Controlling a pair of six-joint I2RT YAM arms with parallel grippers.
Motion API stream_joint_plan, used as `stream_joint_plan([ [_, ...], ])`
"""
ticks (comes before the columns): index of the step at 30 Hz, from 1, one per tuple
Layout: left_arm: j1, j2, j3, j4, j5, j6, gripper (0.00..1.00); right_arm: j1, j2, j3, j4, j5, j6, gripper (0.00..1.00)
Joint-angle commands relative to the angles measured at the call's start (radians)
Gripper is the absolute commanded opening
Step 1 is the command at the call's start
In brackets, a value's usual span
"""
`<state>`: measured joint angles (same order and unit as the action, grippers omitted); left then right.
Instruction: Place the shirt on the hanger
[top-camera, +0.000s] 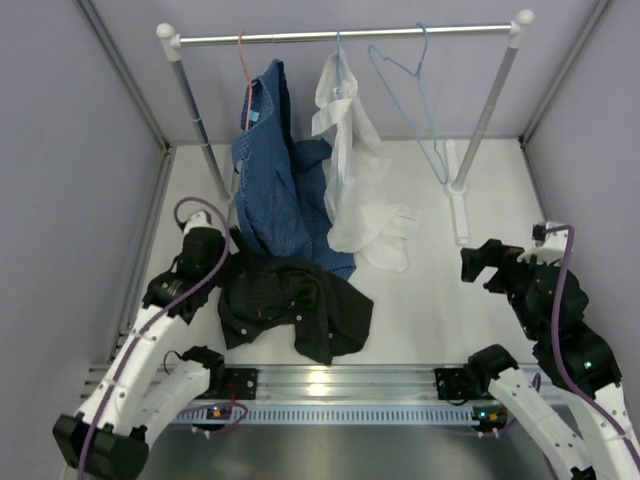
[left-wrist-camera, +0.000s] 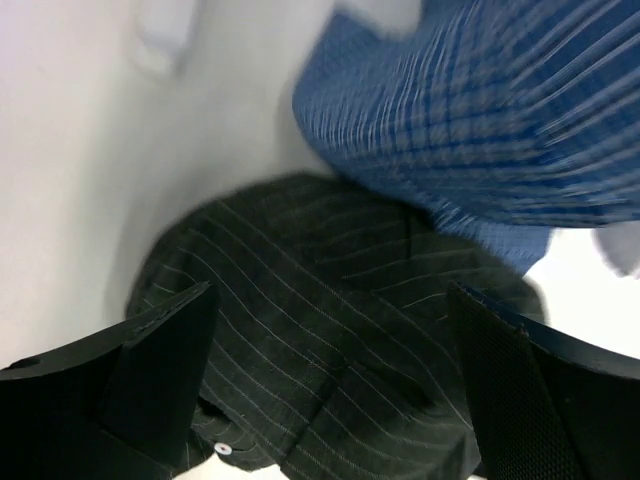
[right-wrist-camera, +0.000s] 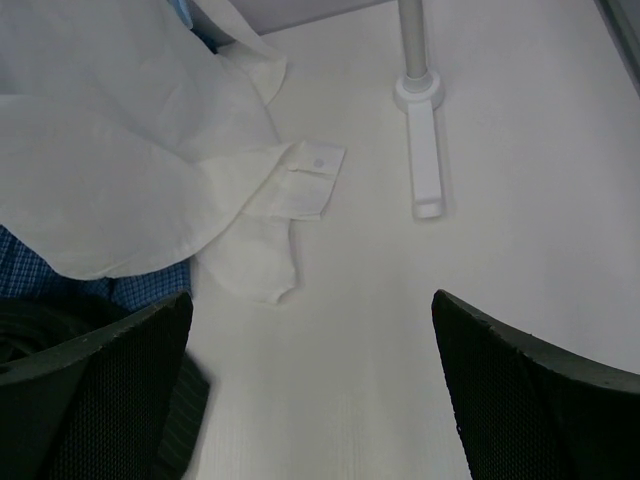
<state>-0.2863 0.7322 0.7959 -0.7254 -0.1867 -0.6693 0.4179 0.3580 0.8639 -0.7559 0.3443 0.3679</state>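
The black pinstriped shirt (top-camera: 295, 305) lies crumpled on the table at the near left. The light-blue wire hanger (top-camera: 415, 90) hangs empty by its hook on the rail, right of the white shirt. My left gripper (top-camera: 230, 262) is at the shirt's left edge. In the left wrist view it (left-wrist-camera: 335, 390) is open, just above the shirt (left-wrist-camera: 330, 330), with the cloth between its spread fingers (left-wrist-camera: 160, 370). My right gripper (top-camera: 488, 265) is open and empty over bare table at the right. In its wrist view (right-wrist-camera: 310, 400) a sliver of the black shirt (right-wrist-camera: 185, 420) shows at the lower left.
A blue patterned shirt (top-camera: 270, 170) on a red-orange hanger and a white shirt (top-camera: 350, 170) hang from the rail (top-camera: 340, 36) and drape onto the table behind the black shirt. The rack's right post and foot (top-camera: 460, 200) stand at the back right. Grey walls enclose the sides.
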Motion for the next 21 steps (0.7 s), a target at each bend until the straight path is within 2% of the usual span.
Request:
stream_joint_plan([
  [1, -0.086, 0.105, -0.044, 0.078, 0.023, -0.035, 0.98, 0.01, 0.033, -0.003, -0.01, -0.06, 0.005, 1.0],
  [6, -0.316, 0.124, -0.076, 0.127, -0.083, -0.093, 0.96, 0.01, 0.05, -0.017, -0.01, -0.082, 0.006, 1.0],
  [9, -0.362, 0.102, -0.109, 0.175, -0.086, -0.105, 0.95, 0.01, 0.058, -0.02, -0.008, -0.102, 0.006, 1.0],
  [12, -0.376, 0.095, -0.155, 0.22, -0.034, -0.099, 0.86, 0.01, 0.062, -0.023, -0.008, -0.111, 0.003, 1.0],
  [15, -0.389, 0.108, -0.195, 0.269, 0.021, -0.093, 0.72, 0.01, 0.065, -0.023, -0.008, -0.117, 0.003, 1.0],
  [16, -0.392, 0.113, -0.204, 0.286, 0.038, -0.093, 0.67, 0.01, 0.067, -0.023, -0.008, -0.119, 0.005, 0.99],
  [17, -0.395, 0.121, -0.219, 0.3, 0.055, -0.089, 0.47, 0.01, 0.068, -0.023, -0.007, -0.122, 0.006, 0.99],
  [19, -0.412, 0.131, -0.227, 0.351, 0.11, -0.081, 0.33, 0.01, 0.071, -0.028, 0.0, -0.134, 0.008, 1.0],
  [20, -0.422, 0.131, -0.227, 0.366, 0.124, -0.07, 0.11, 0.01, 0.075, -0.029, 0.003, -0.139, 0.014, 0.99],
  [21, -0.447, 0.128, -0.224, 0.4, 0.145, -0.067, 0.03, 0.01, 0.076, -0.035, 0.004, -0.149, 0.016, 0.99],
])
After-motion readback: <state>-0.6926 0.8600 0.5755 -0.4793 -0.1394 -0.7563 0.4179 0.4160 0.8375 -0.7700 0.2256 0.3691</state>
